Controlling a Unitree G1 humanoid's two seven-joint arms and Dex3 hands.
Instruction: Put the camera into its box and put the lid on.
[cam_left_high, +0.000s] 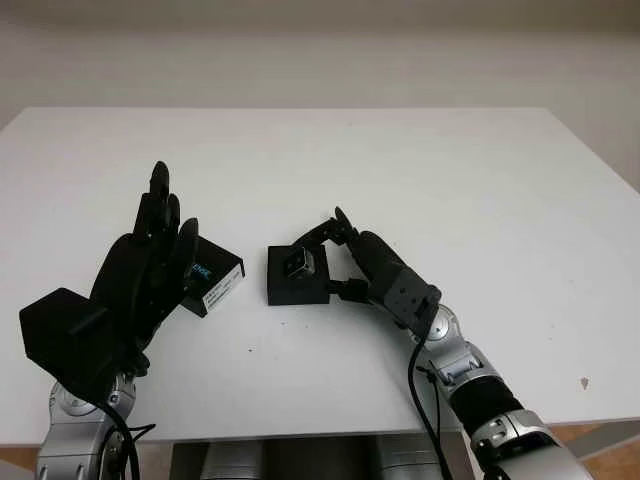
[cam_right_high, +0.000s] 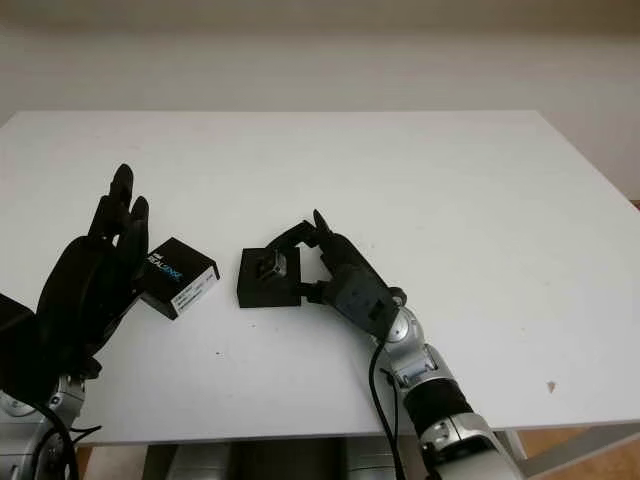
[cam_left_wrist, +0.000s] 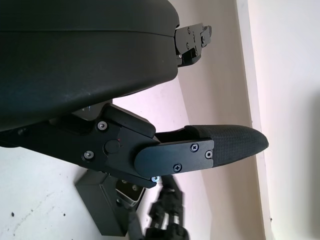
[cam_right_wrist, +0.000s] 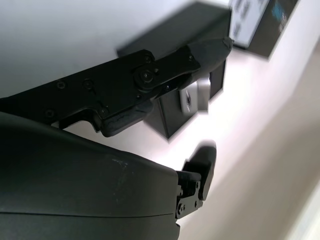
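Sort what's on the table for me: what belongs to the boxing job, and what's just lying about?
Job:
- camera, sitting in the box
- box, black, open
- lid, left of the box
- right robot hand, at the box
- left robot hand, by the lid

Lying about:
- nothing apart from the white table

Matt black box (cam_left_high: 297, 282), silvery metallic camera (cam_left_high: 301, 264), glossy printed lid (cam_left_high: 212, 277), smooth white table (cam_left_high: 450, 190).

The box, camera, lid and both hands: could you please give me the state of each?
Box: open, no lid on.
Camera: sitting in the box.
Lid: off, on the table left of the box.
Right hand: fingers around the box's right side.
Left hand: open, raised beside the lid.
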